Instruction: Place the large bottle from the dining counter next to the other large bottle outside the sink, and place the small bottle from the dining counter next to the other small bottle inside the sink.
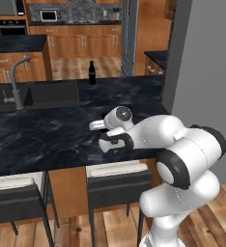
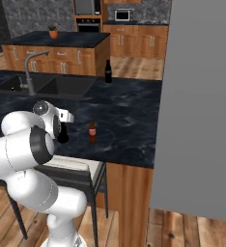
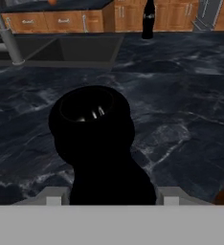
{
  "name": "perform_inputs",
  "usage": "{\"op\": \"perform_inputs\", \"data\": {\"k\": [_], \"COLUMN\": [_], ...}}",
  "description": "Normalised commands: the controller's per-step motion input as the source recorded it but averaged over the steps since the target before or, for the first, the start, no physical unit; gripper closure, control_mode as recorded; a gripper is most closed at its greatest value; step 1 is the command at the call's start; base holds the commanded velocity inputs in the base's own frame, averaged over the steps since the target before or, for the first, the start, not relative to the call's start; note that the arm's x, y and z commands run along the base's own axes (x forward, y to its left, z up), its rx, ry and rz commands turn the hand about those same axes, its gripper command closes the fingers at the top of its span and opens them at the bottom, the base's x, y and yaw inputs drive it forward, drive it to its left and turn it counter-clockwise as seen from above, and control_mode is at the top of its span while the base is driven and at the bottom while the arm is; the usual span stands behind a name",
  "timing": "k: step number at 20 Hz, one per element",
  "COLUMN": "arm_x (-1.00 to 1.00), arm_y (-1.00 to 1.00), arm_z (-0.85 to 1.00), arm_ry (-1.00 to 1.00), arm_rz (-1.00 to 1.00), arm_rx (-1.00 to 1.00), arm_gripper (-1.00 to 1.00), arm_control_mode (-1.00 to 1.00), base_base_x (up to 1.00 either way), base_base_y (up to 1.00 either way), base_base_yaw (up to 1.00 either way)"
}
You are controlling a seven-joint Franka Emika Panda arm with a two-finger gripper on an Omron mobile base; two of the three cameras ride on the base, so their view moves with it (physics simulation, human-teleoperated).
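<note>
i've got the gripper [image 3: 109, 201] set around the large black bottle [image 3: 97, 143] on the near side of the desk [image 1: 47, 135]. in the hand view the bottle's dark mouth and shoulders sit right between the two finger tips, centred, with the jaws part-way in against its body. it looks like a grip on the bottle, though i can't see the contact faces themselves. in the right base view the same bottle [image 2: 63, 134] is mostly hidden behind the wrist, standing upright on the desk.

the other large bottle [image 1: 91, 72] stands across the desk, just beside the right end of the sink [image 1: 52, 94], outside the basin. that's my target spot.

the small bottle [image 2: 91, 131], amber with a red label, stands just beside the one i'm holding, to its right in the right base view. that's the thing to watch.

my plan, as a judgement: lift straight up first, well clear of the amber bottle, before any sideways travel, so i don't knock it over. keep the bottle vertical, since it's tall and would swing in the grip. carry it over the desk, come down beside the far black bottle without touching it, and release only once the base is flat on the desk.
</note>
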Motion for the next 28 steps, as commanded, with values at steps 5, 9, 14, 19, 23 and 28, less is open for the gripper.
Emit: {"op": "perform_inputs", "data": {"k": [5, 9, 14, 19, 23, 28], "arm_x": [0.0, 0.0, 0.0, 0.0, 0.0, 0.0], "arm_y": [0.0, 0.0, 0.0, 0.0, 0.0, 0.0], "arm_z": [0.0, 0.0, 0.0, 0.0, 0.0, 0.0], "arm_ry": [0.0, 0.0, 0.0, 0.0, 0.0, 0.0], "arm_rz": [0.0, 0.0, 0.0, 0.0, 0.0, 0.0], "arm_rx": [0.0, 0.0, 0.0, 0.0, 0.0, 0.0], "arm_gripper": [1.0, 1.0, 1.0, 1.0, 1.0, 1.0], "arm_control_mode": [1.0, 1.0, 1.0, 1.0, 1.0, 1.0], "base_base_x": [0.0, 0.01, 0.01, 0.0, 0.0, 0.0], "base_base_y": [0.26, 0.54, 0.74, 0.86, 0.81, 0.8], "base_base_yaw": [0.0, 0.0, 0.02, 0.07, 0.08, 0.05]}}
